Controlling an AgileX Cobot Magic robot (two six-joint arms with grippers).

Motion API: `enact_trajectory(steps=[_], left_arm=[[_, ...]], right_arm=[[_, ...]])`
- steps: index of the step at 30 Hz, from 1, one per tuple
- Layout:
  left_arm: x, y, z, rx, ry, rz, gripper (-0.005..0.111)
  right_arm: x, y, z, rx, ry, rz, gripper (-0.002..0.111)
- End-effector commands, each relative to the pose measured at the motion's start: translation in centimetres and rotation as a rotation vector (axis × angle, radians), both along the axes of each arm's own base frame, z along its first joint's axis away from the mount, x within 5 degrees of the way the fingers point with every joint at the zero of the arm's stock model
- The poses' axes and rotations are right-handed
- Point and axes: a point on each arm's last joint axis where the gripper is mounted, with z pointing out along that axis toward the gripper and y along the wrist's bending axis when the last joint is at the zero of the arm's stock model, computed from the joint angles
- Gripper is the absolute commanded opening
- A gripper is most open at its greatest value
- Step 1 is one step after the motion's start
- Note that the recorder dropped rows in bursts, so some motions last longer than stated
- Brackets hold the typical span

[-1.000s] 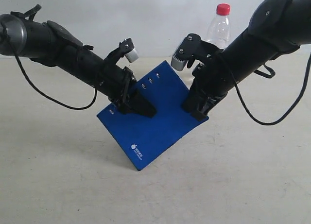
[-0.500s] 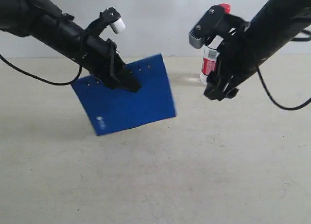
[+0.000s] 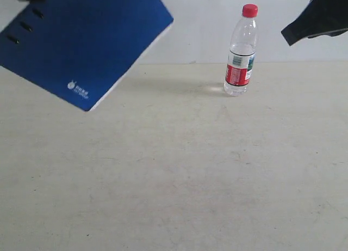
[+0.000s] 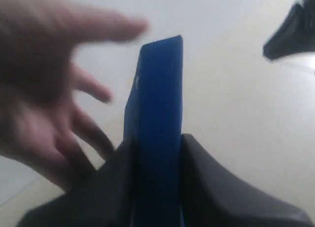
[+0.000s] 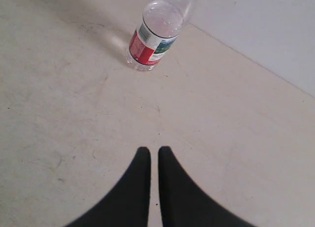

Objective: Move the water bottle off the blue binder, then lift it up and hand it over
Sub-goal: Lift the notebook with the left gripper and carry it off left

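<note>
binder point(image 3: 81, 41) raised left, bottle point(image 3: 240, 52) standing right

Pale beige worktop point(image 3: 179, 175) spread wide below me, matte, lightly scuffed, a few small dark specks and hairline marks scattered over it, plain off-white wall point(image 3: 201, 28) behind it, the two meeting in one straight seam at the back
</note>
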Motion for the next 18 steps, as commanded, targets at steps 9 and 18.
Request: enact_trajectory(steps=[9,18], left_arm=[[-0.5,3.4,-0.4,-0.176,-0.131,0.391,0.004],[-0.4,3.7,-0.3,-0.176,-0.149,0.424,0.004]], right_arm=[[-0.6,0.0,0.0,0.026,0.037,-0.016,0.003],[-0.7,0.2,-0.1,0.057,0.049,-0.015,0.003]])
